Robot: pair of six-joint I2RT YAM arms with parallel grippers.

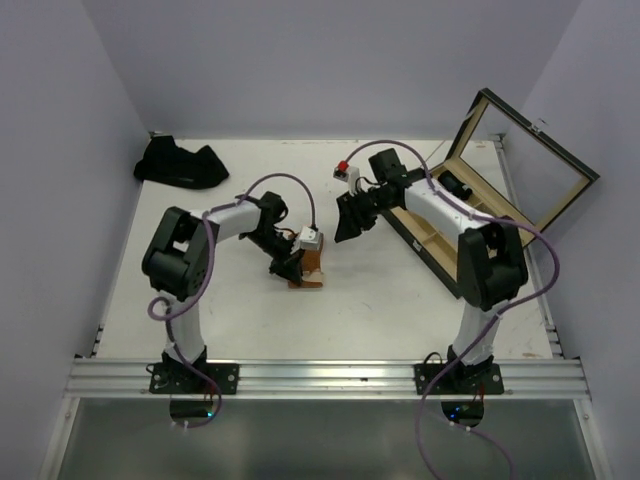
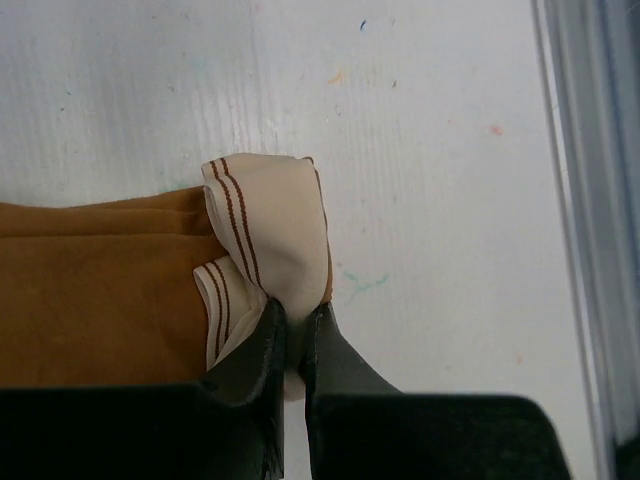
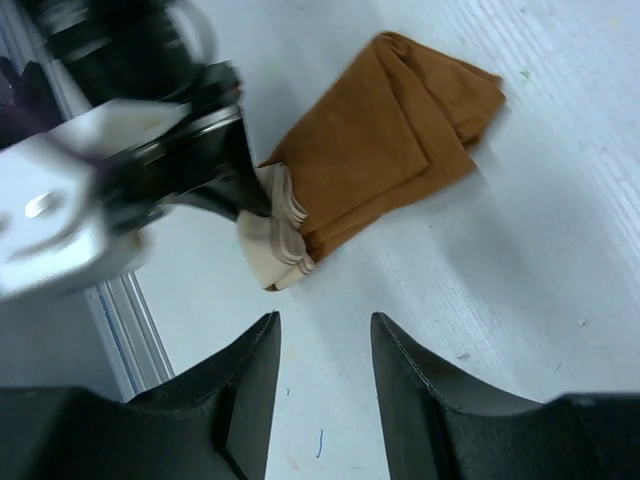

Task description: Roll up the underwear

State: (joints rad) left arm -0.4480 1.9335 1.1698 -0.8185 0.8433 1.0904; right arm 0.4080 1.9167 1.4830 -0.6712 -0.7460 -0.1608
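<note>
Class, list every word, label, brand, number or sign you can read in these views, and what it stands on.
None can be read.
The rust-orange underwear shows only brown stripes on its cream waistband, no lettering.
The white block on the left arm is too small to show print.
The wooden box bears no visible writing.

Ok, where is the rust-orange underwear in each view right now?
Top external: rust-orange underwear near frame centre, under the left end effector.
Left wrist: fills the left side.
Right wrist: upper centre.
Shared landmark: the left end effector, shut on the cream waistband.
</note>
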